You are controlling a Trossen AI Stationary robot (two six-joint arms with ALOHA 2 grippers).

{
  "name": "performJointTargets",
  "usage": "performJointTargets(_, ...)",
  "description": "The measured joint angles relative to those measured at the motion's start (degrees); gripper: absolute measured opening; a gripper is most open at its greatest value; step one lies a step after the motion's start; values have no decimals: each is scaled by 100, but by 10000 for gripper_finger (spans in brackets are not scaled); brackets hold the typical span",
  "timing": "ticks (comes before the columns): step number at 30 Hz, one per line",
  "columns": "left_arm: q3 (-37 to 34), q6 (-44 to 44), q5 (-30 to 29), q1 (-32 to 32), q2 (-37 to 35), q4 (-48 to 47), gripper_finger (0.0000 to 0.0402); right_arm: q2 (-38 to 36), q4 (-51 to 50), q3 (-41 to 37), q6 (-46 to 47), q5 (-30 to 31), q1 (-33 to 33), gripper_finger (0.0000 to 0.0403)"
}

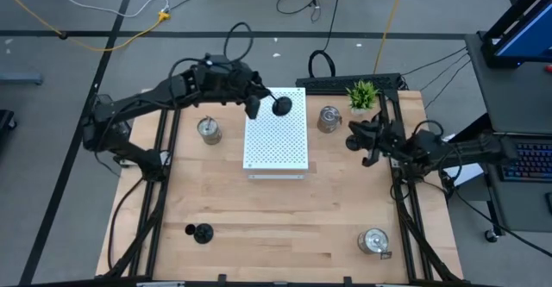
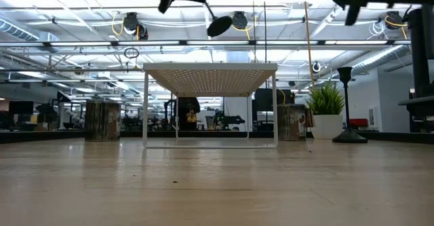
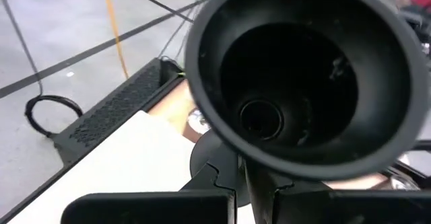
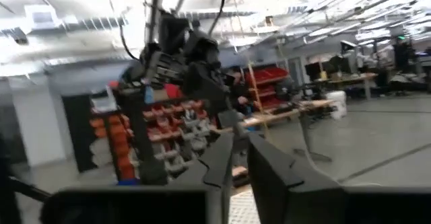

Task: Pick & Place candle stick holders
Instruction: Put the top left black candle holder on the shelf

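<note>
Writing or labels: none that I can read on anything in view.

Going left to right, one black holder (image 1: 201, 232) stands on the near left of the table (image 1: 276, 227). One silver glass holder (image 1: 208, 129) stands far left, just beside the white board (image 1: 275, 132). My left gripper (image 1: 254, 106) is raised over the board's far edge, its fingers clamped tight on the thin stem of a second black holder (image 1: 282, 105), which is tilted, its top cup a dull black funnel with a hole at its middle. A second silver holder (image 1: 329, 119), squat and shiny, stands right of the board, near the green plant (image 1: 362, 95). My right gripper (image 1: 372, 145) hovers at the table's right side, fingers narrow with only a slim gap, holding nothing. A third silver holder (image 1: 373, 241) stands near right. From table level, a third black holder (image 2: 348, 104) stands upright beside the plant.
</note>
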Motion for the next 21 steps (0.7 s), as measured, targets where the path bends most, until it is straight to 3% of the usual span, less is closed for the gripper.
performJointTargets(9, 362, 129, -4, -396, 383, -89, 10, 1630, -1199, 1583, -130, -49, -534, 151)
performJointTargets(12, 362, 176, -43, -475, 418, -148, 10, 2144, -1462, 2022, -131, -370, -725, 180)
performJointTargets(16, 362, 208, -111, -587, 491, -79, 10, 2785, -1745, 2614, -58, -794, -957, 207)
performJointTargets(21, 362, 294, -158, -721, 538, -120, 10, 3506, -2378, 3360, -77, -838, -1141, 225)
